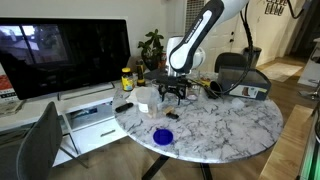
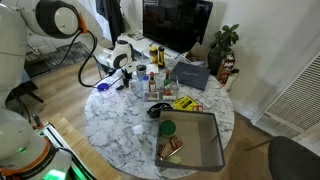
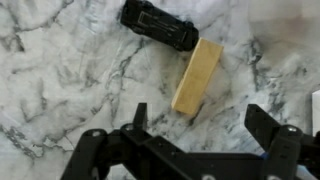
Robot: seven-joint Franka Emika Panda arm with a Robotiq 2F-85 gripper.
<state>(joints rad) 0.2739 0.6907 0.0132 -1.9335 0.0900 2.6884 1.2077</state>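
The black 2-finger gripper (image 3: 196,122), jaws spread wide and empty, hangs over the pale rectangular wooden block (image 3: 197,77) lying on the white marble tabletop (image 3: 60,70) just beside a black oblong object (image 3: 160,25); squaring the jaws across the block's narrow sides seems wisest.

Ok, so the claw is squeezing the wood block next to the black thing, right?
Not quite. The claw is open and hangs over the wood block without squeezing it, as the wrist view shows. The block does lie next to the black thing.
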